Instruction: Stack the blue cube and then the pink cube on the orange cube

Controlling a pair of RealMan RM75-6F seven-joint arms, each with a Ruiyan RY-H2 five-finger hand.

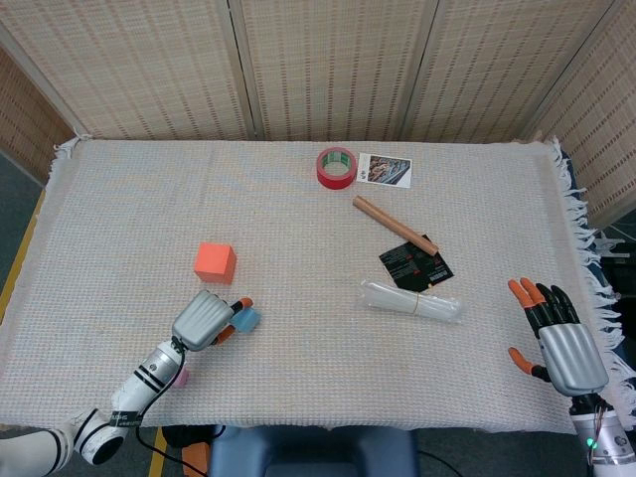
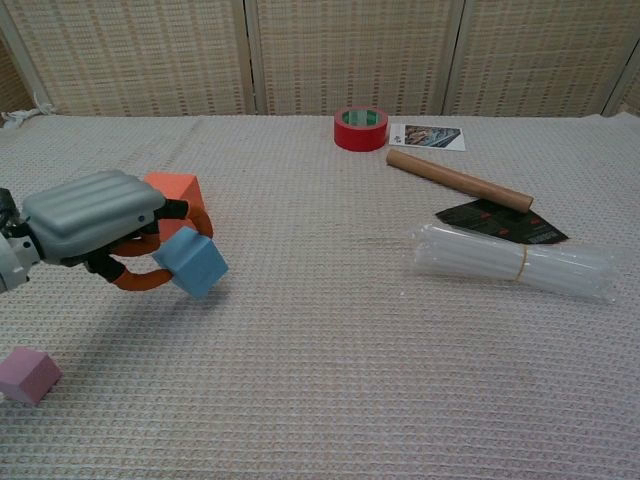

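Observation:
My left hand grips the blue cube between thumb and fingers and holds it tilted, a little above the cloth. The orange cube sits just behind the hand, partly hidden by it in the chest view. The pink cube lies near the front left edge; in the head view only a sliver of the pink cube shows beside my forearm. My right hand rests open at the table's right front, holding nothing.
A red tape roll and a printed card lie at the back. A cardboard tube, a black packet and a clear bag of straws sit right of centre.

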